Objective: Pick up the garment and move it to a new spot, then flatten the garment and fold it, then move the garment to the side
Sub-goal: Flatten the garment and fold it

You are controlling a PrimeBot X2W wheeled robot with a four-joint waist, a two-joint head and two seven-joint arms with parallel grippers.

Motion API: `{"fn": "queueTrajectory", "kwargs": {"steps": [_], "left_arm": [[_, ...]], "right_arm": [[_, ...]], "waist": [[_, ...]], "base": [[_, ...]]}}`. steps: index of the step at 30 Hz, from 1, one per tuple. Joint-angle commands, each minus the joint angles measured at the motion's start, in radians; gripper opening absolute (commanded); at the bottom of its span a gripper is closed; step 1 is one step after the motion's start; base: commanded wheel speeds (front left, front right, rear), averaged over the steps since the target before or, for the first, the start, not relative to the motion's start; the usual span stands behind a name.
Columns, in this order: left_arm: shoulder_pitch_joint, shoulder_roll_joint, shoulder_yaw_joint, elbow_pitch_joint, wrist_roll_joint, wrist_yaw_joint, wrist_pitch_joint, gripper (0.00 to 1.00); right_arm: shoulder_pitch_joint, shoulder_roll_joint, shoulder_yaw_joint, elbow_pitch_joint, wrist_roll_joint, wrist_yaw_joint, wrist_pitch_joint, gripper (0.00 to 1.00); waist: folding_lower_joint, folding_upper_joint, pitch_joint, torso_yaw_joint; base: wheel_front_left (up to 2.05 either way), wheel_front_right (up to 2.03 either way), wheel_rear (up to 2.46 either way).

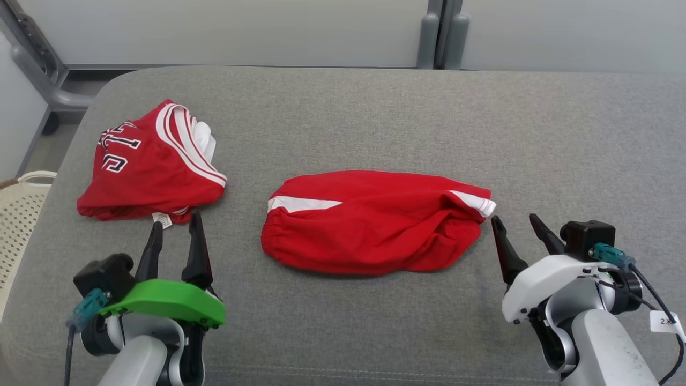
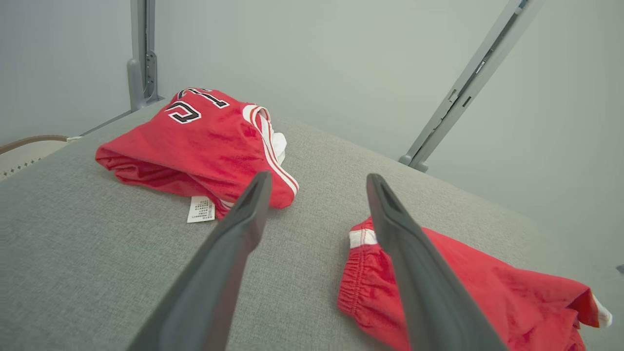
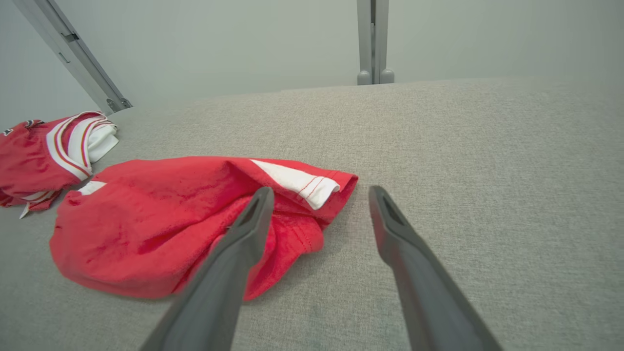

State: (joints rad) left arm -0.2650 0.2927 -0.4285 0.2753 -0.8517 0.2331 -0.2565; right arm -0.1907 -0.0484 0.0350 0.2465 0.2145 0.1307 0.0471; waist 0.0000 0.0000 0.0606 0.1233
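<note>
Left gripper [image 1: 176,220] and right gripper [image 1: 513,217] both spread, empty. Your left sits just beside the jersey [image 1: 150,161]; you risk snagging it instead of the shorts [image 1: 375,222].

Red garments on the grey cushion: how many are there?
2. The red jersey lies at the left; the red shorts lie in the middle. More could be hidden underneath.

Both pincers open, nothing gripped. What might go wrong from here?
The left pincer sits by the jersey, the right pincer by the shorts: both are red, so each arm may grab a different garment. The shorts are bunched at their right end, so a pinch there may catch several layers and hinder flattening.
</note>
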Motion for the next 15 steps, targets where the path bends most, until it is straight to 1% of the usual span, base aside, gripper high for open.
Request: {"fn": "queueTrajectory", "kwargs": {"steps": [1,8,15], "left_arm": [[0.040,0.009,0.005,-0.033,0.002,0.004,-0.004,1.00],[0.130,0.035,-0.020,-0.167,0.041,0.023,0.000,1.00],[0.158,0.025,-0.038,-0.213,0.033,0.038,0.016,1.00]], "right_arm": [[-0.011,-0.004,-0.015,0.008,-0.007,0.000,0.010,1.00],[-0.047,-0.004,-0.061,0.059,-0.027,0.000,0.072,1.00],[-0.103,-0.004,-0.097,0.140,-0.047,0.000,0.117,1.00]], "waist": [[0.0000,0.0000,-0.008,0.015],[0.0000,0.0000,-0.008,0.052],[0.0000,0.0000,0.016,0.093]], "base": [[0.00,0.00,0.00],[0.00,0.00,0.00],[0.00,0.00,0.00]]}}
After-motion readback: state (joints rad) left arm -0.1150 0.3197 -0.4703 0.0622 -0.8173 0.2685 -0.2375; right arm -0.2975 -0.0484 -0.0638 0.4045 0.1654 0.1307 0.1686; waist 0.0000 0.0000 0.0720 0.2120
